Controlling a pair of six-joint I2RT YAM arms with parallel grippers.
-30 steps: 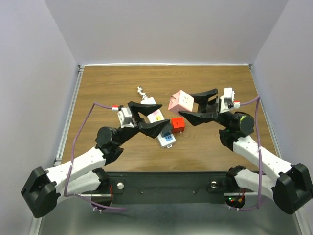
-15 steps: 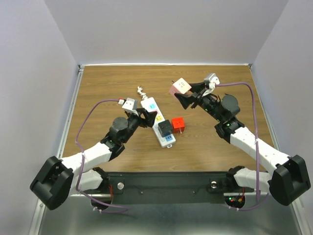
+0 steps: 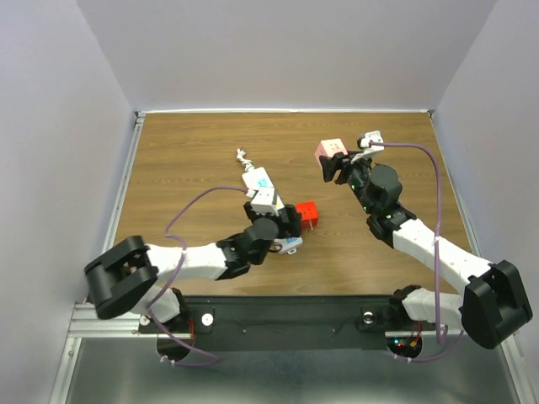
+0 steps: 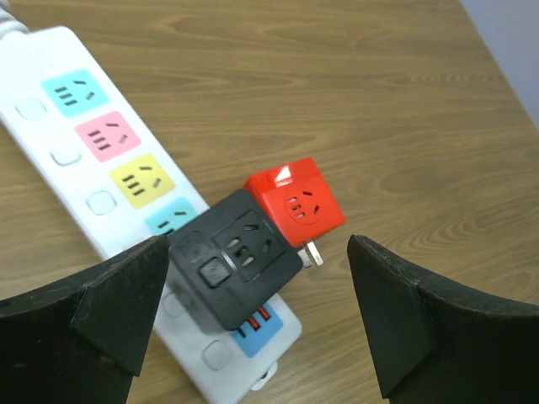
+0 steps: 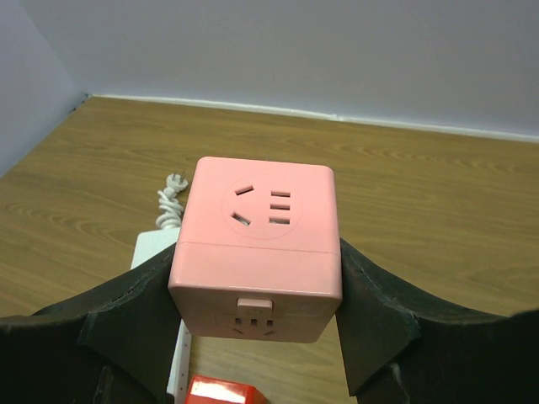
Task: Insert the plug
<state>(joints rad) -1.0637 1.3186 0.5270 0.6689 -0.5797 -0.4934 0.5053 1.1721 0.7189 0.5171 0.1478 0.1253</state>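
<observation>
A white power strip [image 4: 93,160] with coloured sockets lies diagonally on the wooden table [image 3: 185,151]. A black cube adapter [image 4: 236,257] sits on its near end. A red cube plug [image 4: 295,202] lies on its side against the black cube, its prongs showing. My left gripper [image 4: 253,328] is open and empty, hovering over the black cube, one finger on each side. It also shows in the top view [image 3: 285,224]. My right gripper [image 5: 257,282] is shut on a pink cube plug [image 5: 261,236] and holds it in the air at the right [image 3: 330,149].
The strip's coiled white cord [image 3: 243,156] lies at its far end. Pale walls close the table at the back and both sides. The red cube [image 3: 306,214] lies between the two grippers.
My left arm has moved down, and its gripper now hangs over the strip's near end. My right gripper has carried the pink cube a little to the right and turned it.
</observation>
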